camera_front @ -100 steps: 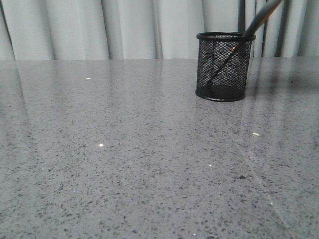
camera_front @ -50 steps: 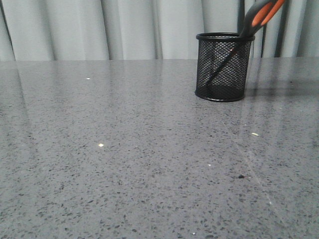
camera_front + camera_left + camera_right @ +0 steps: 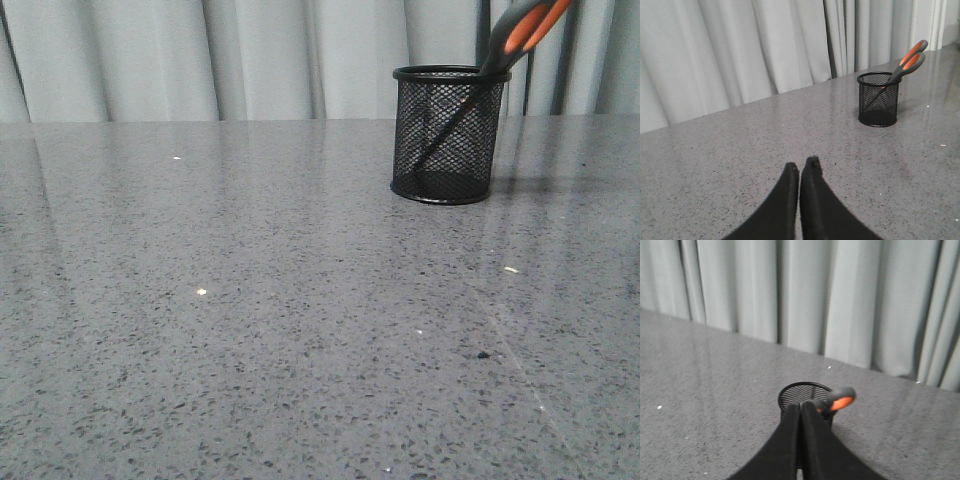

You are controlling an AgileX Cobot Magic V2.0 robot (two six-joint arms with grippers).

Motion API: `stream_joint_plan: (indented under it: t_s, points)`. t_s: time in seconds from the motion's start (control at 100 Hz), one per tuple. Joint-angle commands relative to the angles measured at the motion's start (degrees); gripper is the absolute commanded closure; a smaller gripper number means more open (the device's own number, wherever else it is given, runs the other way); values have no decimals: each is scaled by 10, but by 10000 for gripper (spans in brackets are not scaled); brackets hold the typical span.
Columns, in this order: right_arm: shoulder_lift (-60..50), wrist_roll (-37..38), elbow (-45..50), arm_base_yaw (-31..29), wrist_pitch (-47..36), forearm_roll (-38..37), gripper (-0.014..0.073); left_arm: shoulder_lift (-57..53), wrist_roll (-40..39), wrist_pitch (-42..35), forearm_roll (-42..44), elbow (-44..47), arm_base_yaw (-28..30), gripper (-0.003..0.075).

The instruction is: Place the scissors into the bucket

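Note:
The black wire-mesh bucket stands on the grey table at the far right. The scissors stand in it, blades down, with the grey and orange handles leaning out over the right rim. The left wrist view shows the bucket and scissors well beyond my left gripper, which is shut and empty over bare table. In the right wrist view my right gripper is shut and empty, in front of the bucket, with the scissors' handle just beside its tip. Neither gripper shows in the front view.
The grey speckled table stretches wide to the left of and in front of the bucket. A pale pleated curtain hangs along the far edge behind the bucket.
The scissors' handles have turned in the bucket: earlier they showed dark and edge-on, now the orange linings face the front camera. The bucket has not moved.

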Motion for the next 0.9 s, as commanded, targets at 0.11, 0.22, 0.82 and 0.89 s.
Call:
stream_joint_plan:
  t_s: [0.11, 0.22, 0.82, 0.89]
  points:
    - [-98, -6, 43, 3, -82, 7, 638, -4, -7, -50, -6, -13, 1, 740]
    - [-112, -6, 43, 3, -80, 10, 638, -4, -7, -50, -6, -13, 1, 740]
    - [-112, -6, 44, 3, -79, 11, 638, -4, -7, -50, -6, -13, 1, 740]
    - [-112, -6, 44, 3, -79, 11, 638, -4, -7, -50, -6, -8, 1, 740]
